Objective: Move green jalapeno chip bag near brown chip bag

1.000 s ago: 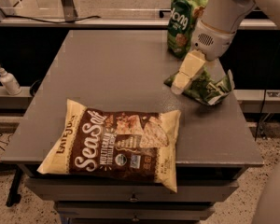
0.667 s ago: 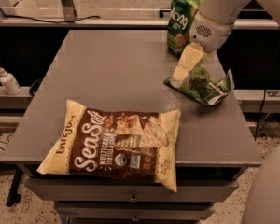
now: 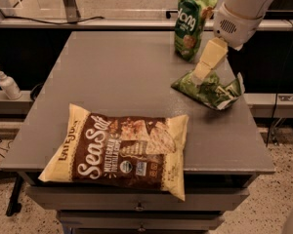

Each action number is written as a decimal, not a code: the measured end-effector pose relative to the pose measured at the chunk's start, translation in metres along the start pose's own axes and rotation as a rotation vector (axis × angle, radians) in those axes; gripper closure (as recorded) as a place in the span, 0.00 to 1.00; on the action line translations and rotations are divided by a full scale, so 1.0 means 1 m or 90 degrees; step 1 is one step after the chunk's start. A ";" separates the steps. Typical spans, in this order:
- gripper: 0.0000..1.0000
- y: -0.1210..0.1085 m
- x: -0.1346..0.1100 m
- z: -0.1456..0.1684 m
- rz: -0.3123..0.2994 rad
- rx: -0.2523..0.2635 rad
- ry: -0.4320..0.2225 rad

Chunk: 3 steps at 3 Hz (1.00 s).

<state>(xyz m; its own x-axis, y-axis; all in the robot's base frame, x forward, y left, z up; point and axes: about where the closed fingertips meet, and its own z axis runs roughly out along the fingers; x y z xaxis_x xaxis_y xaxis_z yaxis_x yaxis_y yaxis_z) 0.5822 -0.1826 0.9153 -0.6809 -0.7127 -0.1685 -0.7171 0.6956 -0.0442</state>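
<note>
The gripper (image 3: 201, 74) has shifted a little up and to the right over the last second, yet its tip still sits at the far-left end of the green bag (image 3: 216, 89). The bag itself has not moved: it lies flat by the right edge of the table (image 3: 112, 72), closer to the far right corner than the near one. The claw is open, not closed on the bag.

So the task looks nearly done. The green bag is a little apart from the brown bag (image 3: 122, 150), which lies across the near edge, left of centre, its lower corner just overhanging. The open claw is drawing back, and the green bag stays where it is.

Readable writing: "Sea Salt" in large white script on the brown bag, "LATE JULY" up its cream left border, and small print beneath the script that seems to say "MULTIGRAIN". The tall dark-green pouch (image 3: 190, 23) standing at the far edge shows big white letters — "ong" is all that is legible. Nothing on the green bag can be read.
</note>
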 end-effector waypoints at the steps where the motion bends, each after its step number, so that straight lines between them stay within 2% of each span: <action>1: 0.00 -0.031 0.022 -0.003 0.030 0.057 -0.018; 2: 0.00 -0.059 0.024 -0.002 0.046 0.109 -0.045; 3: 0.00 -0.091 0.010 0.002 0.052 0.154 -0.079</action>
<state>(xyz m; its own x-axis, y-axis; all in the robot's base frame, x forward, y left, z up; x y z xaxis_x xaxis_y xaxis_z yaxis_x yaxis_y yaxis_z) 0.6406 -0.2524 0.9154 -0.7007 -0.6476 -0.2993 -0.5947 0.7620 -0.2563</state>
